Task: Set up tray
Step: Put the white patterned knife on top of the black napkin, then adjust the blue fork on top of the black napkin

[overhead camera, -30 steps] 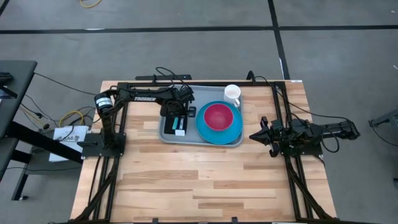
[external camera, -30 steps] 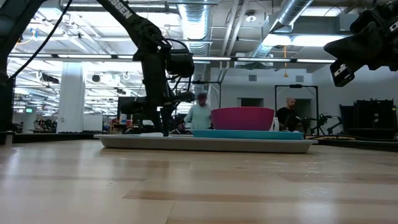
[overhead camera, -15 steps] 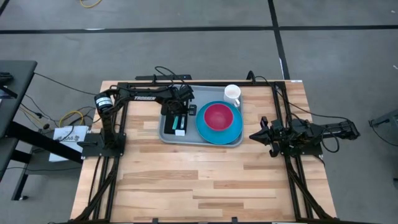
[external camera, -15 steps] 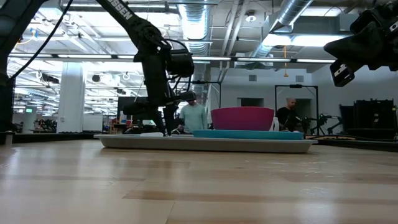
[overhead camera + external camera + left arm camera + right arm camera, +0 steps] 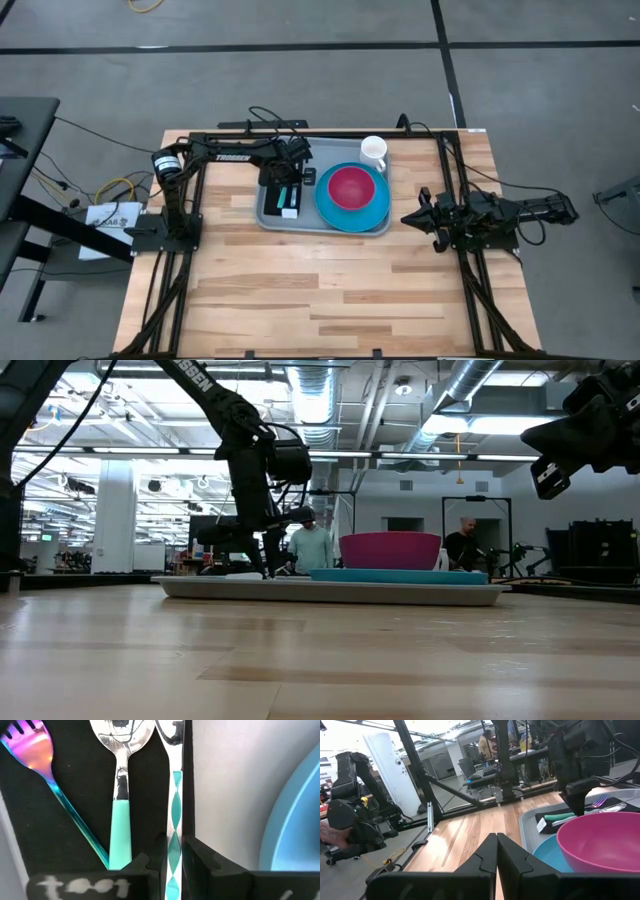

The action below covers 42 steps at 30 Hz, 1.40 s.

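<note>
Landmark: tray point(image 5: 272, 222), grey-blue rigid plastic, rounded corners, raised rim, at desk point(image 5: 330, 290) rear-centre. Left end effector point(image 5: 174, 865) over tray's left part, fingers slightly parted astride a teal-handled utensil point(image 5: 173, 820) on black mat point(image 5: 75, 820), w/ fork point(image 5: 30, 750) and spoon point(image 5: 120, 780) beside. Tray's right: blue plate point(image 5: 380, 210), magenta bowl point(image 5: 351, 187); white mug point(image 5: 374, 150) behind bowl on tray. Right end effector point(image 5: 496, 852) clenched, empty, right of tray. Tray prob. light, stiff, slick; grip rim.

A dark robot arm point(image 5: 250, 460) reaches down over the left end of a grey tray point(image 5: 330, 591) holding a pink bowl point(image 5: 390, 550) on a blue plate point(image 5: 400, 574).
</note>
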Available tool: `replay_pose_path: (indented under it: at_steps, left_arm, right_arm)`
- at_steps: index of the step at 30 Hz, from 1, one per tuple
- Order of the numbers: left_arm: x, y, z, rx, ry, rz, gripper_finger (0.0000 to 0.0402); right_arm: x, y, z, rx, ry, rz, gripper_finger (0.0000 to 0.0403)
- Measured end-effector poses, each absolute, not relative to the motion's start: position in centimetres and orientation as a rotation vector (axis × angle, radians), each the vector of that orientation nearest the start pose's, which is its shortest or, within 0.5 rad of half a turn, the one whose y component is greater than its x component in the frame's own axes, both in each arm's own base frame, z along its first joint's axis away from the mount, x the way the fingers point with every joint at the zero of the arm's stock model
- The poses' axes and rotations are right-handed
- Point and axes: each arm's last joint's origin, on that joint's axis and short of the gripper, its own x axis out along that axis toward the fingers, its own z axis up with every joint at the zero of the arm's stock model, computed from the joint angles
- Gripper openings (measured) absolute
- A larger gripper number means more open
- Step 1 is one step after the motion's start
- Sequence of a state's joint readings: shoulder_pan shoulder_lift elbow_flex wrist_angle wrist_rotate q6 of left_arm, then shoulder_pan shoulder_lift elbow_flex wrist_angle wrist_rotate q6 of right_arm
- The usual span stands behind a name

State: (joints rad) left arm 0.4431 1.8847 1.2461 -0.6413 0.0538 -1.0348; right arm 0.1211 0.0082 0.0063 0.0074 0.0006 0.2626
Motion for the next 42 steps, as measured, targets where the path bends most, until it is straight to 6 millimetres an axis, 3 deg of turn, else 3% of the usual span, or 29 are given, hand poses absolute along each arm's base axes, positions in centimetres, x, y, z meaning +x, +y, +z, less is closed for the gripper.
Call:
replay_pose_path:
  at_steps: [11,23,29,35,42]
  left_arm:
    - [32.5,15.2,16.3,-1.196,1.013,0.980,0.0040]
    - [32.6,15.3,16.4,-1.206,1.001,0.965,0.0110]
    - [33.1,16.2,18.8,-1.159,0.979,0.969,0.0114]
    - [33.0,17.1,21.4,-1.068,0.988,1.087,0.0114]
    - [31.2,17.0,20.6,-1.175,1.067,1.258,0.0114]
  right_arm:
    - [9.7,1.2,16.6,0.263,0.010,0.121,0.0000]
    - [9.7,1.2,16.6,0.262,0.011,0.121,0.0000]
    - [9.7,1.2,16.6,0.262,0.010,0.120,0.0000]
    - [9.7,1.2,16.6,0.263,0.010,0.120,0.0000]
    - [9.7,1.2,16.6,0.262,0.010,0.120,0.0000]
